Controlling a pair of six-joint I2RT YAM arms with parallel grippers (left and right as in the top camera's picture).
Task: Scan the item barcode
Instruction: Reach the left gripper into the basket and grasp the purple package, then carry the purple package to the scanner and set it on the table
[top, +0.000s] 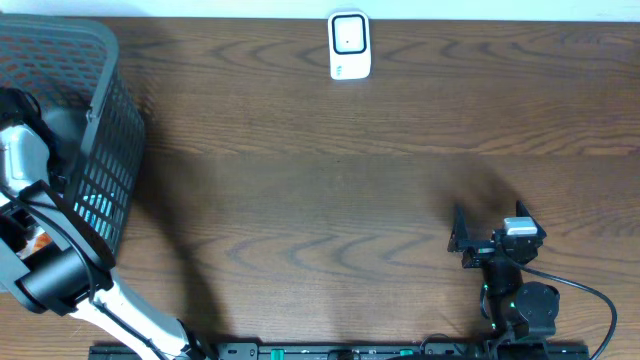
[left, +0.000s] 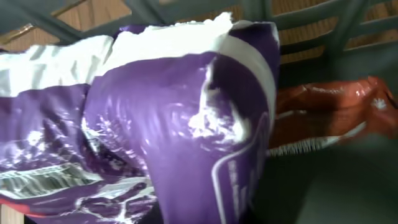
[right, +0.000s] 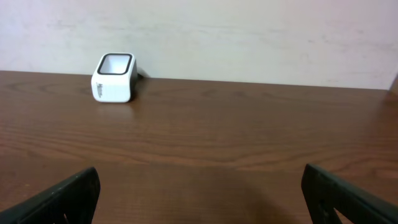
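Noting left gripper (top: 22, 108) closed, seemingly on the purple bag (left: 174, 124) inside the basket (top: 110, 130); we place the barcode scanner (top: 349, 45) near the middle, at the far edge.

1 grey basket (top: 105, 130); 1 white scanner (top: 349, 45); 2 bags: purple bag (left: 155, 124), orange bag (left: 329, 106).
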